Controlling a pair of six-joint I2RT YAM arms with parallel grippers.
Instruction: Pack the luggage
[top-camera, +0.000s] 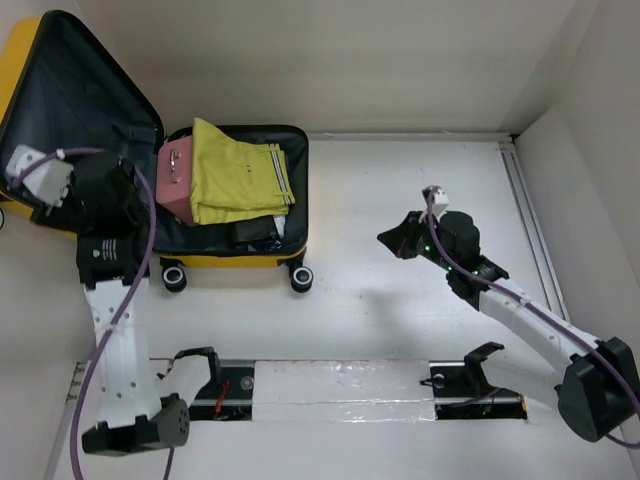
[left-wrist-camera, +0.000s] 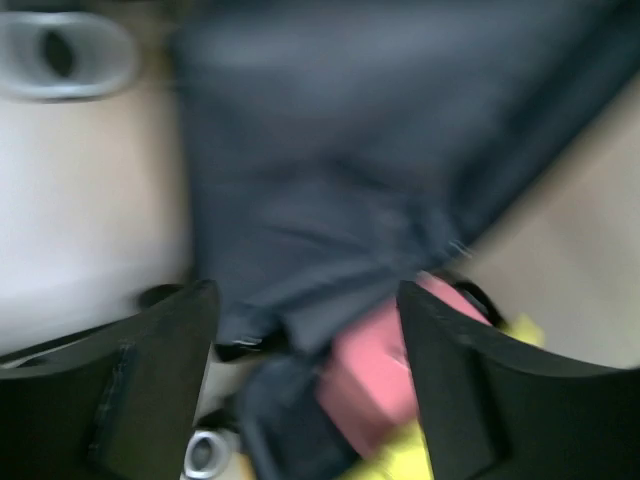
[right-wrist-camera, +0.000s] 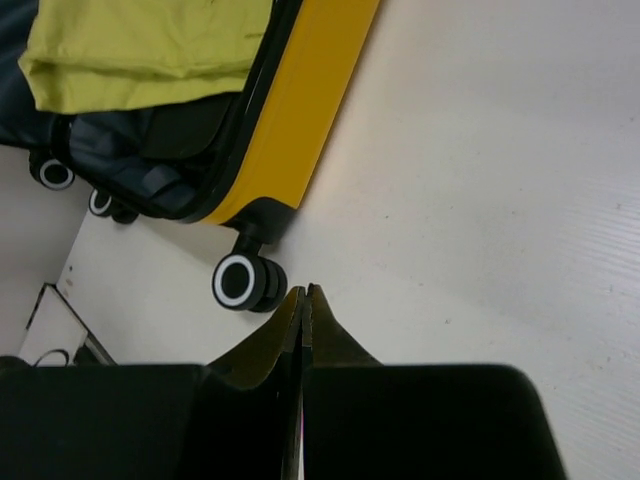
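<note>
As we read outward from the near edge, right end effector (right-wrist-camera: 305, 292): clenched, empty — over the desk (top-camera: 400, 170)
Left end effector (left-wrist-camera: 305, 295): released, by the open lid (top-camera: 80, 90) lining
Luggage (top-camera: 235, 262): far left, open, holding yellow garment (top-camera: 235, 175) and pink pouch (top-camera: 175, 180)

I see open bench (top-camera: 400, 190) right of the luggage (top-camera: 232, 261); its raised lid (top-camera: 75, 85) and my left arm (top-camera: 115, 340) crowd the left.
</note>
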